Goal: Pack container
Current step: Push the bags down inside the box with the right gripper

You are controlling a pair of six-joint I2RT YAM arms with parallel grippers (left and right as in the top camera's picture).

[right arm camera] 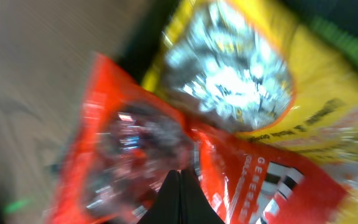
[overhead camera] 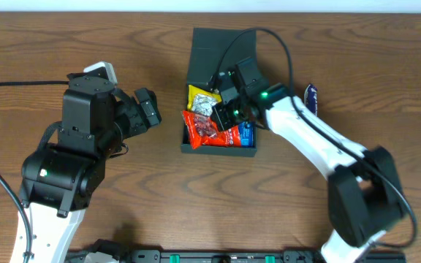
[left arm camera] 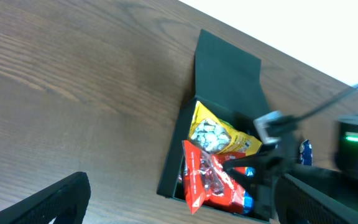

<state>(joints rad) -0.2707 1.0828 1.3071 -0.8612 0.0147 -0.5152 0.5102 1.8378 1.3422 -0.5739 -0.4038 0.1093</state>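
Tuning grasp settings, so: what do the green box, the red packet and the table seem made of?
Container: probably stiff card or plastic, matte; flat dull panels with no glare.
Red packet: thin plastic film, glossy; creases and bright highlights.
Table: wood or wood-look laminate, satin; visible grain with a soft sheen.

— Where does the overhead camera sit?
— High above the table (overhead camera: 64, 36), facing down at a slant, far off.
— And the wrists?
— Left looks slantwise from a distance at the container (left arm camera: 229, 68); right is pressed close to the red packet (right arm camera: 135, 143) and yellow packet (right arm camera: 278, 93). All three share those.
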